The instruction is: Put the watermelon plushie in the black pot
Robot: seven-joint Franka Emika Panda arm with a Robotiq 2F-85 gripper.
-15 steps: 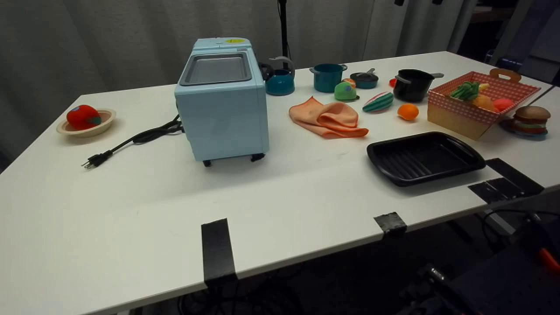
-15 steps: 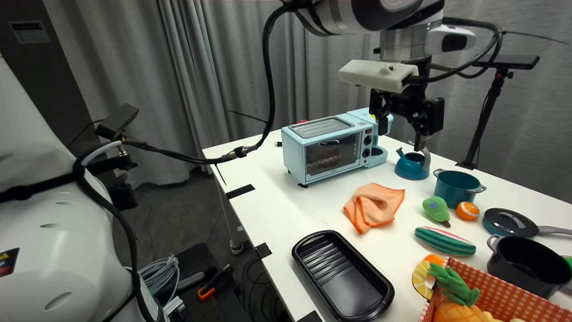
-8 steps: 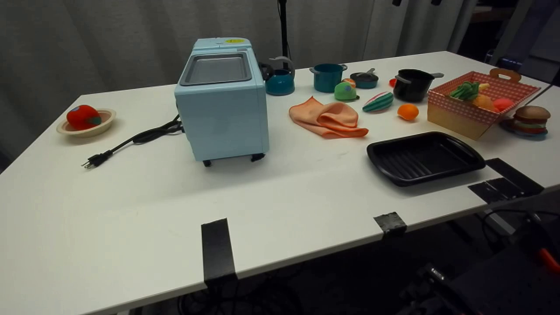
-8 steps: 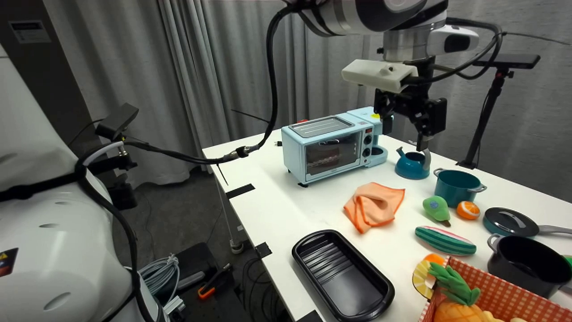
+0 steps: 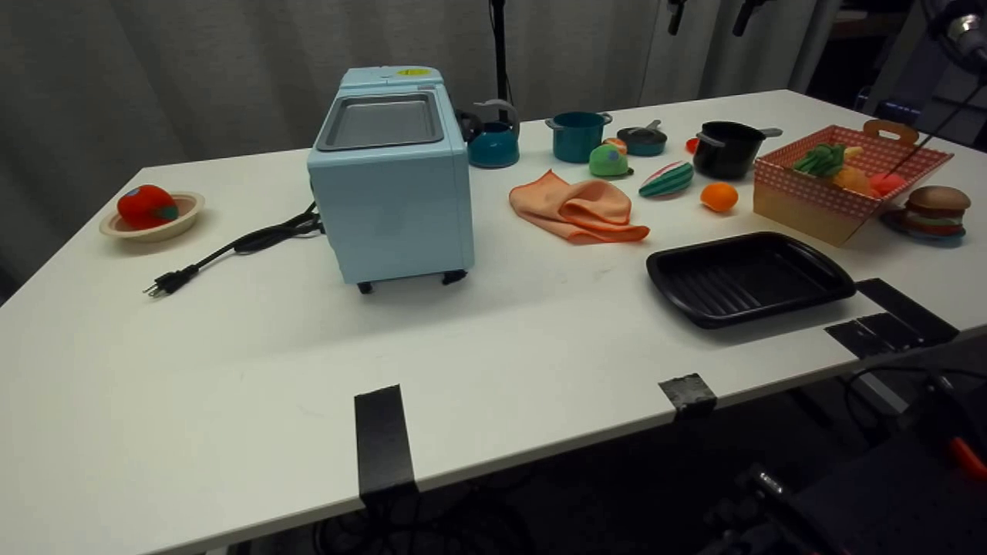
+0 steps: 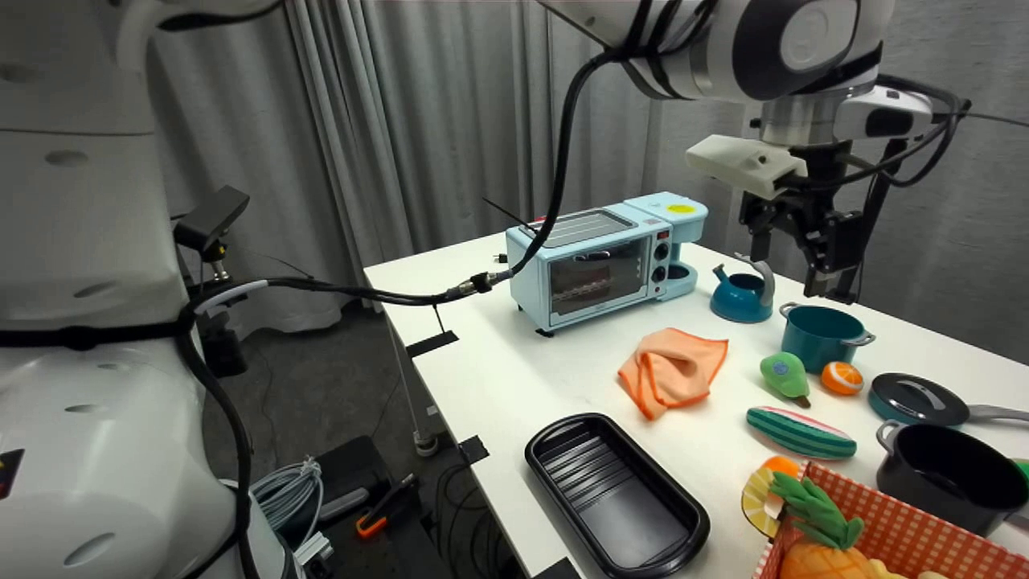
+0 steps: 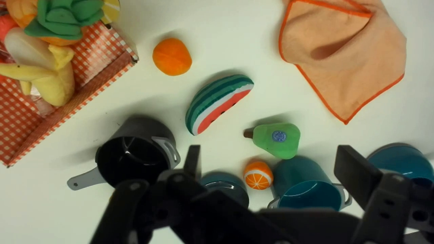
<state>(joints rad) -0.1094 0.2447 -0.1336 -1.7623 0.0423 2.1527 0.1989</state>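
Note:
The watermelon plushie [image 7: 220,101] is a wedge with a striped green rind and a red side. It lies on the white table in both exterior views [image 5: 667,179] [image 6: 800,434]. The black pot [image 7: 145,128] stands upright beside it; it also shows in both exterior views [image 5: 726,158] [image 6: 912,494]. My gripper [image 7: 268,152] is open and empty, fingers spread wide. It hangs well above the table, over the teal pot side, apart from the plushie and the black pot. Its fingertips show in both exterior views [image 5: 707,28] [image 6: 788,269].
A checkered basket [image 5: 802,208] of toy food and an orange ball [image 7: 172,56] are near the pot. A green pear toy [image 7: 278,139], an orange slice toy [image 7: 258,176], a teal pot [image 6: 812,346], a cloth [image 6: 675,370], a black grill pan [image 6: 619,498] and a toaster oven [image 6: 595,273] surround.
The arm and open gripper have moved right and somewhat down in an exterior view. More of the fingertips shows at the top of an exterior view. The table objects have not moved.

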